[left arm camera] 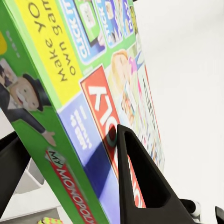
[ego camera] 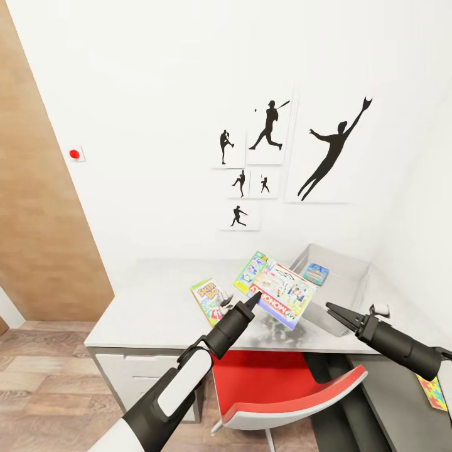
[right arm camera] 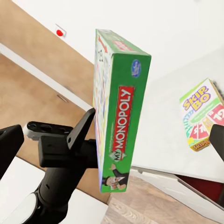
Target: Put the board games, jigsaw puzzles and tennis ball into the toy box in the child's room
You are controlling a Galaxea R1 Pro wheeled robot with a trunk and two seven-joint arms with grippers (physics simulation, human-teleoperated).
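Hanging above the pale grey-white worktop [ego camera: 157, 307], the flat white MONOPOLY board game box with green edges [ego camera: 282, 294] is clamped in the left claw [ego camera: 250, 302], one black finger [left arm camera: 140, 182] pressed on its printed face. It sits tilted in the air just beside the shallow pale grey toy box [ego camera: 342, 285], in which a smaller blue game box [ego camera: 316, 274] lies. Flat on the worktop rests the green-yellow-red SKIP-BO box [ego camera: 207, 300]. The right claw [ego camera: 331, 310] hovers near, fingers spread open and holding nothing. A red chair [ego camera: 282, 383] stands below.
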